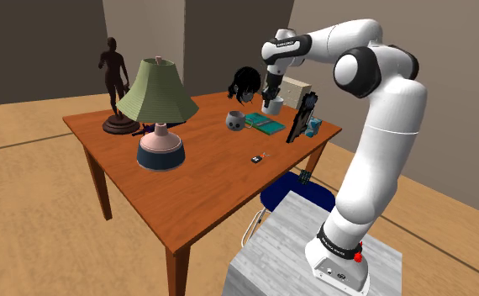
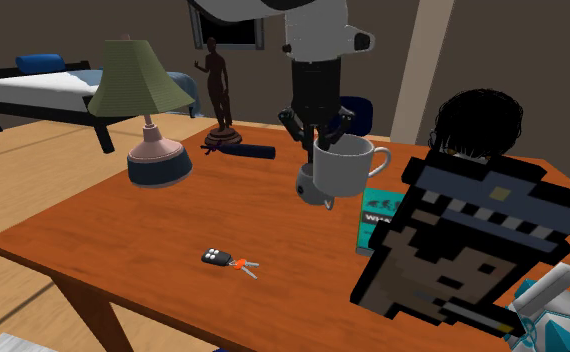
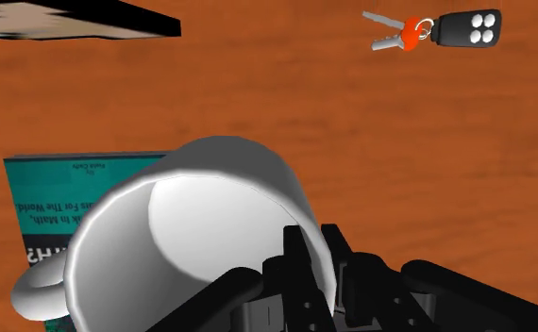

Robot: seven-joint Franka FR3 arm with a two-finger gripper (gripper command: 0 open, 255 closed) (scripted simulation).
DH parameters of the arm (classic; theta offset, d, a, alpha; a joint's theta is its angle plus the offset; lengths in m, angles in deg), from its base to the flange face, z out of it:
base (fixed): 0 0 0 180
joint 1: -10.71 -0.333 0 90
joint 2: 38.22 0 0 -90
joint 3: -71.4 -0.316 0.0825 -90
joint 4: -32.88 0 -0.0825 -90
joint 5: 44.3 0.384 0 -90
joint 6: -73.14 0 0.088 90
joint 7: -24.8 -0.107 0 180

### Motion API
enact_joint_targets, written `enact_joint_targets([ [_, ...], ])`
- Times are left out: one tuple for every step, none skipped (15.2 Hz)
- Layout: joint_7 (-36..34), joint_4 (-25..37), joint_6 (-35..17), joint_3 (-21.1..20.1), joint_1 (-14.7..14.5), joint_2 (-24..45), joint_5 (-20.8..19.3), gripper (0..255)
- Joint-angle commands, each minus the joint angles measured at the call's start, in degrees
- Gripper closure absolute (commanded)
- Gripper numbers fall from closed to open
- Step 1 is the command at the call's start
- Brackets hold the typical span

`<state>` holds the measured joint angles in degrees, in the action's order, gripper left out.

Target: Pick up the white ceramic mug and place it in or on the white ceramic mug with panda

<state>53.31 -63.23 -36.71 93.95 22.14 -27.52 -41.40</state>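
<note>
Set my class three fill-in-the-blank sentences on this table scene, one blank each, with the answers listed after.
1. The gripper holds the white mug by its ____.
2. The lamp has a shade coloured ____.
3. The keys lie on the ____, apart from the book.
Answers: rim; green; table.
</note>
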Motion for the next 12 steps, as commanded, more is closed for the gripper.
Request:
enact_joint_targets([
  [-0.1,1.1,1.2,0.0,0.0,-0.1,-0.1,255],
  [-0.6,3.8,2.1,-0.3,-0.1,1.8,0.6,255],
  [-1.0,6.6,3.1,-0.6,-0.2,3.8,1.2,255],
  [-1.5,9.6,4.1,-0.9,-0.2,5.9,1.8,255],
  [-1.9,12.8,5.3,-1.3,-0.2,8.0,2.5,255],
  [-2.4,16.2,6.5,-1.6,-0.1,10.2,3.1,255],
  [-2.9,19.8,7.9,-1.9,0.1,12.6,3.7,255],
  [-3.4,23.7,9.4,-2.2,0.3,15.1,4.3,255],
  [-3.9,28.1,11.1,-2.6,0.7,17.8,4.9,255],
  [-4.5,33.0,13.0,-3.0,1.1,20.7,5.6,255],
  [-5.2,38.6,15.4,-3.4,1.8,24.1,6.3,255],
  [-5.9,45.6,18.3,-3.9,2.7,28.1,7.0,255],
])
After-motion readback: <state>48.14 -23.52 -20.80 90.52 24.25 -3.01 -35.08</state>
